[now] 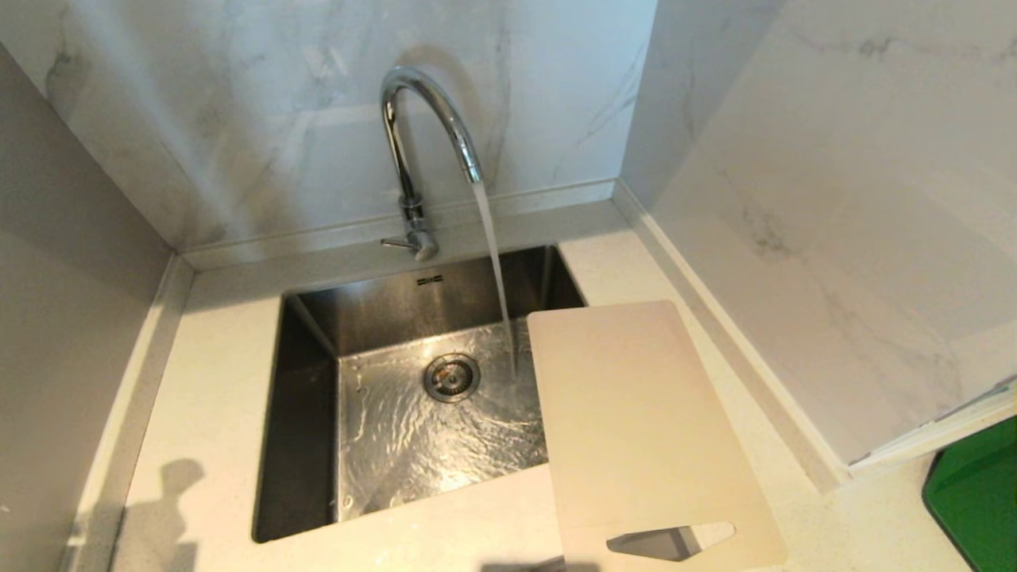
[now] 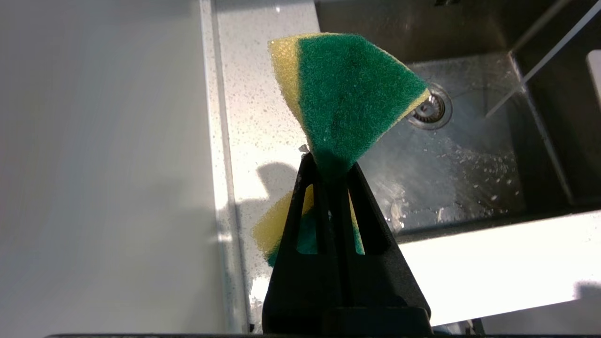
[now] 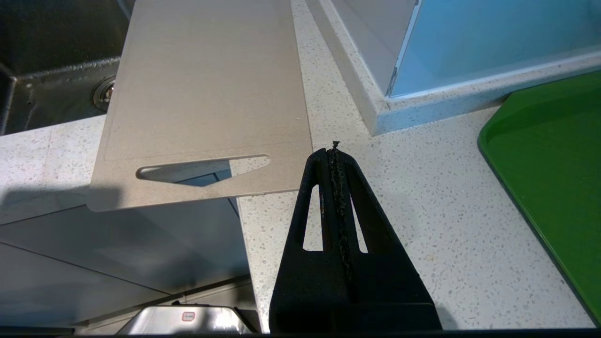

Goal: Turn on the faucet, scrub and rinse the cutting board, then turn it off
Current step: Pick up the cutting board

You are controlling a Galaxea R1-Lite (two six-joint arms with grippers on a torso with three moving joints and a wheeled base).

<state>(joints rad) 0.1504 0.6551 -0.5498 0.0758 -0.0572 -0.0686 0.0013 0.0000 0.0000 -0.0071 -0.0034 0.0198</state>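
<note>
Running already: water is pouring from the faucet (image 1: pixel 421 119) into the sink (image 1: pixel 302 413) and rippling around the drain (image 1: pixel 451 376), so I am judging the turn-on step done. The cutting board (image 1: pixel 636 421) is lying flat on the countertop (image 1: pixel 206 397), bridging the sink's right rim, handle slot toward the robot and overhanging the counter edge; the stream is falling just beside its far corner, not onto it. It is looking dry and unscrubbed, so scrubbing, rinsing and shutting off are remaining.

The left gripper (image 2: pixel 331 164) is hovering over the sink's left side, jaws pinched together on a green-and-yellow sponge (image 2: pixel 347 94). The right gripper (image 3: pixel 334 152) is hanging near the board's slot end with its jaws pressed together on nothing.

Neither arm is showing in the head view. A green tray (image 1: pixel 977 500) is being cut off at the frame edge. The lever's setting is proving hard to read.
</note>
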